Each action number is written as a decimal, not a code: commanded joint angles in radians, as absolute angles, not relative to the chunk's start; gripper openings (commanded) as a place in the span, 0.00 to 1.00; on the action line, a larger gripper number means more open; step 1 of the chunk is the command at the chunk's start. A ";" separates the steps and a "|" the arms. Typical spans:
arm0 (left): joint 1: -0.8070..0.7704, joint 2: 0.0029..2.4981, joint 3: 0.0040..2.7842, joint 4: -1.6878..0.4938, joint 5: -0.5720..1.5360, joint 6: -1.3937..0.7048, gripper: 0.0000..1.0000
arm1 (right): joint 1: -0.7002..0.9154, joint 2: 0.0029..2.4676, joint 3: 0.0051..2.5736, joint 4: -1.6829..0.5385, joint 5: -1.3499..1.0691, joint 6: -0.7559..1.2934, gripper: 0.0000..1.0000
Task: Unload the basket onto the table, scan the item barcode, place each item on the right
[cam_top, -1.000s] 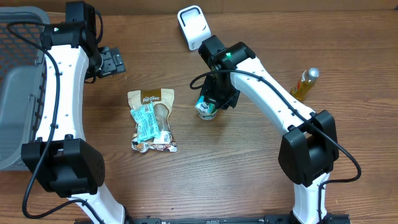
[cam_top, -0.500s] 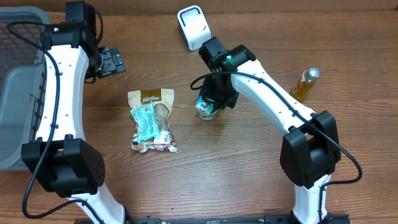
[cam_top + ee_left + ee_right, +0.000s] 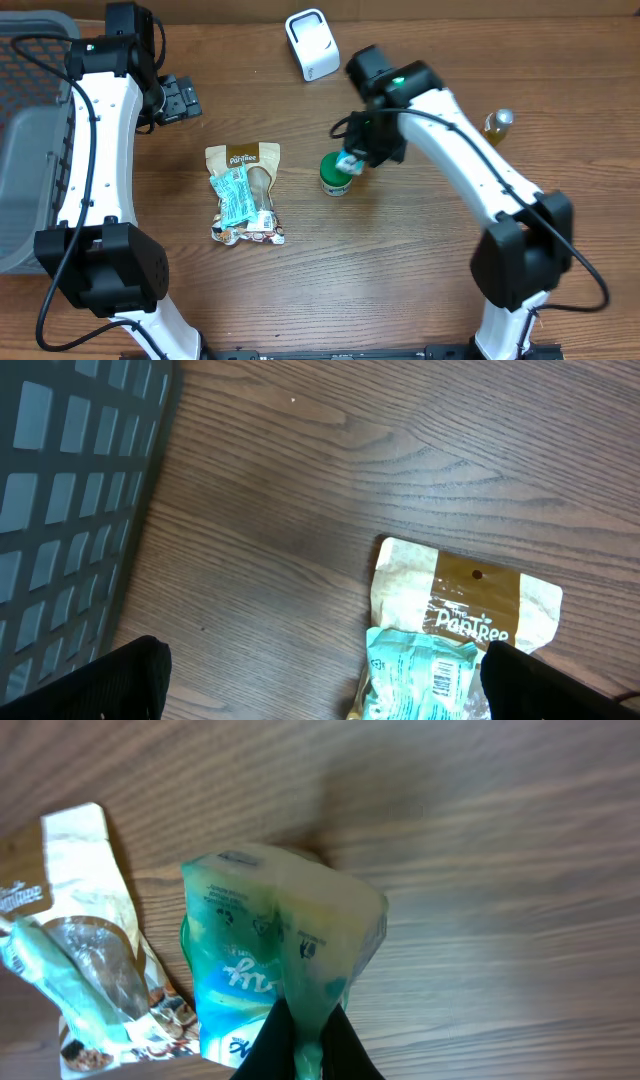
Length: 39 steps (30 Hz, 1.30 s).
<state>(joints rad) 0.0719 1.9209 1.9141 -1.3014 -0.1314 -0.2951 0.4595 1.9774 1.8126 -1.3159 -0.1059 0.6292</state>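
Observation:
My right gripper (image 3: 352, 160) is shut on the top edge of a green and teal snack pouch (image 3: 336, 176) at mid-table. In the right wrist view its black fingers (image 3: 285, 1042) pinch a fold of the pouch (image 3: 265, 935), which hangs over the wood. I cannot make out a barcode on the pouch. The white scanner (image 3: 311, 43) stands at the back, up and left of the right gripper. At the far left back, my left gripper (image 3: 181, 99) is open and holds nothing. Its wrist view shows the left gripper (image 3: 325, 685) spread wide above the table.
A brown snack bag (image 3: 246, 200) with a teal bar packet (image 3: 233, 196) on top lies left of the pouch; both appear in the left wrist view, bag (image 3: 470, 590) and packet (image 3: 425, 675). A grey basket (image 3: 25, 150) fills the left edge. A yellow bottle (image 3: 492, 134) stands at the right.
The right gripper has shut on the pouch's top and the arm has swung to the right and back with it. The left arm has not moved.

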 commanded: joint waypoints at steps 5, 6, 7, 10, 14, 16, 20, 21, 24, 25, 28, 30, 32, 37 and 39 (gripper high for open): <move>0.065 1.916 1.932 -1.301 -0.130 -0.284 1.00 | 0.383 1.925 1.820 -1.328 -0.086 0.384 0.04; 0.065 1.916 1.932 -1.301 -0.130 -0.284 0.99 | 0.383 1.925 1.795 -1.328 -0.086 0.384 0.04; 0.065 1.916 1.932 -1.301 -0.130 -0.284 1.00 | 0.383 1.925 1.787 -1.328 -0.086 0.384 0.04; 0.065 1.916 1.932 -1.301 -0.130 -0.284 1.00 | 0.385 1.925 1.719 -1.312 -0.088 0.384 0.04; 0.065 1.916 1.932 -1.301 -0.130 -0.284 0.99 | 0.392 1.927 1.610 -1.223 -0.090 0.384 0.04; 0.065 1.916 1.932 -1.301 -0.130 -0.284 1.00 | 0.395 1.927 1.553 -1.140 -0.091 0.384 0.04; 0.065 1.916 1.932 -1.301 -0.130 -0.284 1.00 | 0.400 1.927 1.509 -1.059 -0.121 0.358 0.04; 0.065 1.916 1.932 -1.301 -0.130 -0.284 0.99 | 0.403 1.927 1.504 -1.044 -0.178 0.311 0.04; 0.065 1.916 1.932 -1.301 -0.130 -0.284 1.00 | 0.420 1.927 1.502 -1.017 -0.344 0.194 0.04; 0.065 1.916 1.932 -1.301 -0.130 -0.284 1.00 | 0.424 1.927 1.502 -1.013 -0.366 0.178 0.04; 0.065 1.916 1.932 -1.301 -0.130 -0.284 1.00 | 0.454 1.927 1.502 -0.992 -0.412 0.114 0.04; 0.065 1.916 1.932 -1.301 -0.130 -0.284 1.00 | 0.467 1.927 1.502 -0.992 -0.413 0.080 0.04; 0.065 1.916 1.932 -1.301 -0.130 -0.284 1.00 | 0.478 1.927 1.502 -0.989 -0.393 0.073 0.04; 0.065 1.916 1.932 -1.301 -0.130 -0.284 0.99 | 0.480 1.927 1.502 -1.000 -0.245 0.073 0.04; 0.065 1.916 1.932 -1.301 -0.130 -0.284 1.00 | 0.472 1.927 1.502 -1.020 -0.155 0.073 0.04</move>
